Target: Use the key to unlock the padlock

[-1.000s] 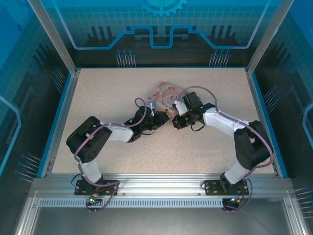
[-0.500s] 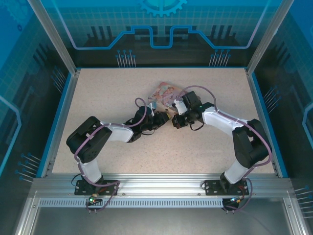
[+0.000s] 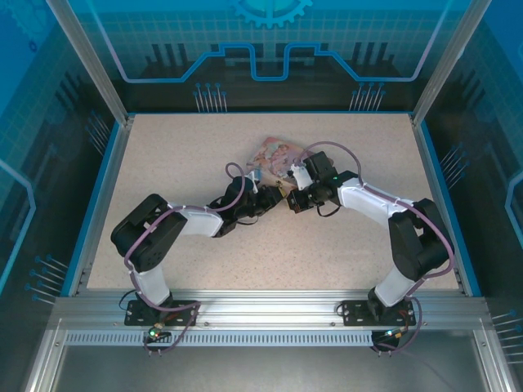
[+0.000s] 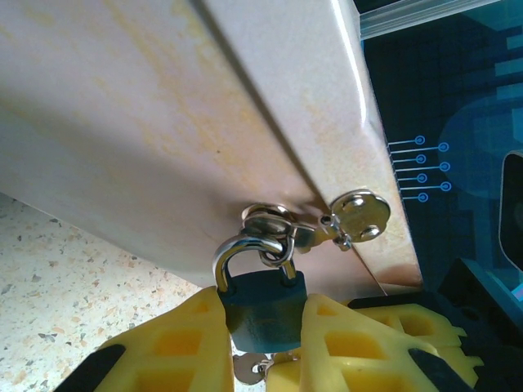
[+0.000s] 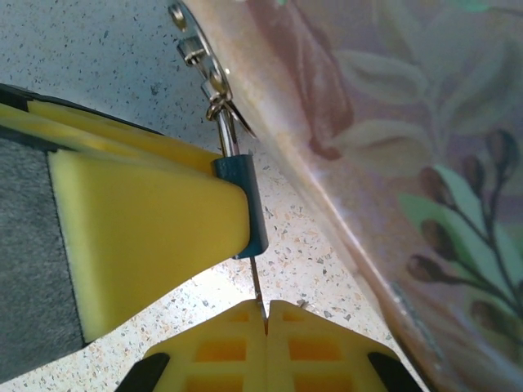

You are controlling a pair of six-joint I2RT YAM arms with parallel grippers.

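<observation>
left gripper (image 3: 265, 196) and right gripper (image 3: 289, 199) are meeting tip to tip at the centre of the overhead view. they are sitting just below the pink box (image 3: 274, 155), which is lying on the speckled table (image 3: 180, 163). the lock and key are too small to make out there.

in the left wrist view, the left gripper's yellow fingers (image 4: 176, 347) are clamping the blue body of the padlock (image 4: 263, 302) from both sides at lower centre. its silver shackle (image 4: 237, 249) is passing through a metal loop (image 4: 265, 214) on the box's pale side (image 4: 163, 122), beside a round clasp (image 4: 364, 214). the box is sitting closed along its seam, so what is inside cannot be seen.

in the right wrist view, the right gripper's fingers (image 5: 319, 351) are pressing together at the bottom edge on the key (image 5: 257, 287). it is showing edge-on as a thin blade reaching up to the underside of the padlock, itself a narrow blue strip at centre against the left gripper's broad yellow pad (image 5: 147, 237). the box is showing its leaf artwork (image 5: 425, 204) on the right.
</observation>
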